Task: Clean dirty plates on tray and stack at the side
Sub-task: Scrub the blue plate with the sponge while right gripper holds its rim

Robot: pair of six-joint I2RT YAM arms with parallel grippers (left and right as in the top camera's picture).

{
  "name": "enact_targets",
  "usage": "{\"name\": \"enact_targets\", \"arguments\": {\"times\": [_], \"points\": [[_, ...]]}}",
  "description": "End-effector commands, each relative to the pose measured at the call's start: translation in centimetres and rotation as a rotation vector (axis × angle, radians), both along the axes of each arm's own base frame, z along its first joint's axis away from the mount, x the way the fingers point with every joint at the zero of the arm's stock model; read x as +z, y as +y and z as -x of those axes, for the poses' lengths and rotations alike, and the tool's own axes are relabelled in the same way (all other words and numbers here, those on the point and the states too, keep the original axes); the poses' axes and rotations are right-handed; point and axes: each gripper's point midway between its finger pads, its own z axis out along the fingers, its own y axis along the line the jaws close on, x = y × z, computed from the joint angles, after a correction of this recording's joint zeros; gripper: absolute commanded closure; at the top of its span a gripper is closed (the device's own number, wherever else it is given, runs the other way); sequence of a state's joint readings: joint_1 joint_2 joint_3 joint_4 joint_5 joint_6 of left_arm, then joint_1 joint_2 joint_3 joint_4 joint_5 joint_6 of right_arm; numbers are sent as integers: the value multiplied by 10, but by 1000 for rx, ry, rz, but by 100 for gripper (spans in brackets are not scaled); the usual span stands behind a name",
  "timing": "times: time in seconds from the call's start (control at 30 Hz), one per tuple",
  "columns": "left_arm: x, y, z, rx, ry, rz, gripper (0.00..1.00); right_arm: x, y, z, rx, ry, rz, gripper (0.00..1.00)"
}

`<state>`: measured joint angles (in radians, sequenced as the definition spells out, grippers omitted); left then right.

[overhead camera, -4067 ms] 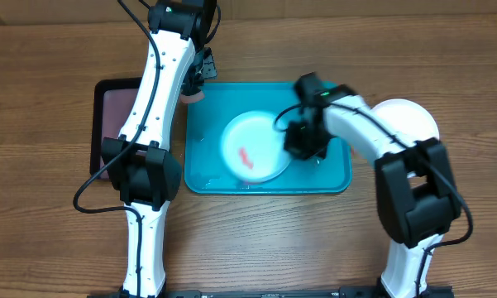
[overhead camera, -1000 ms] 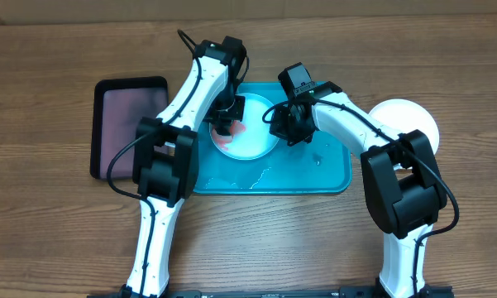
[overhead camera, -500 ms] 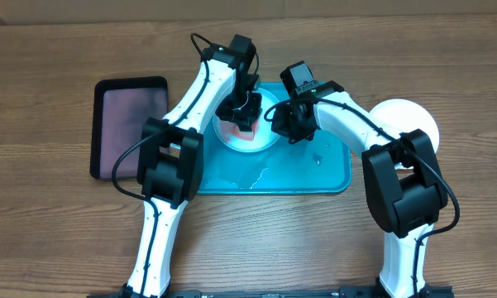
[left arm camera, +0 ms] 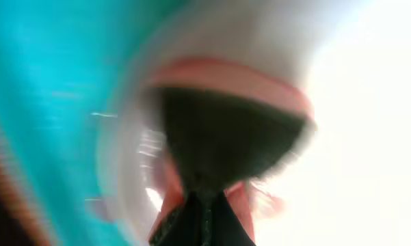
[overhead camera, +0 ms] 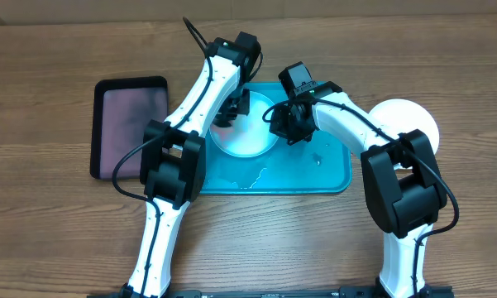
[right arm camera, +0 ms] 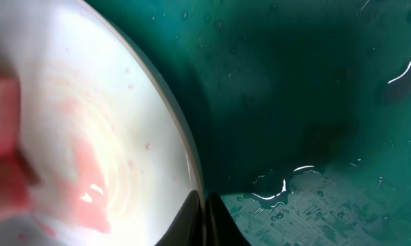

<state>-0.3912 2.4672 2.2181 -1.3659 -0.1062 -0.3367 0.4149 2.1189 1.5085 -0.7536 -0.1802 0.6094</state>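
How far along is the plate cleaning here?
Done: a white plate sits beside the tray. In hand: right gripper pinches the smeared plate at its rim, left gripper over it. Left: finish wiping, then stack it.

No legible text, label, brand, number or sign is observed in any view. The arms, the tray (overhead camera: 331,170) and the plates carry no readable markings as seen from overhead. The left wrist view is heavily blurred; no lettering is discernible in the right wrist view.
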Motion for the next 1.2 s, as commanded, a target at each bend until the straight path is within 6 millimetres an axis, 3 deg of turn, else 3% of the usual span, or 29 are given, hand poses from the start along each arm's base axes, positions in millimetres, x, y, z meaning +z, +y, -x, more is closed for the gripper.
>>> {"name": "enact_targets", "arguments": {"times": [0.0, 0.07, 0.17, 0.33, 0.4, 0.47, 0.57, 0.67, 0.77, 0.93, 1.03, 1.17], "points": [[1, -65, 30, -268, 164, 387, 96, -15, -4, 9, 10, 39, 27, 96], [5, -76, 38, -308, 188, 450, 96, -15, -3, 10, 10, 40, 24, 96], [4, -78, 35, -320, 169, 442, 96, -15, -3, 10, 11, 41, 24, 96], [-5, -66, -2, -199, 20, 310, 96, -15, -3, 11, 11, 44, 26, 96], [-6, -36, -34, -58, -126, 119, 96, -15, -3, 11, 14, 44, 26, 96], [-3, -13, -45, 37, -201, -11, 96, -15, -3, 10, 14, 43, 26, 96], [5, 20, -47, 165, -262, -181, 96, -15, -3, 11, 14, 44, 26, 96], [6, 29, -33, 198, -224, -229, 96, -15, -3, 10, 14, 42, 26, 96], [-2, 11, -7, 102, -67, -129, 96, -15, -3, 10, 14, 42, 26, 96], [-6, -45, 37, -174, 175, 209, 96, -15, -3, 10, 14, 42, 25, 96], [-4, -68, 47, -294, 211, 336, 96, -15, -3, 10, 14, 42, 25, 96], [-7, -83, 38, -348, 152, 372, 96, -15, -3, 10, 14, 43, 25, 96]]}}
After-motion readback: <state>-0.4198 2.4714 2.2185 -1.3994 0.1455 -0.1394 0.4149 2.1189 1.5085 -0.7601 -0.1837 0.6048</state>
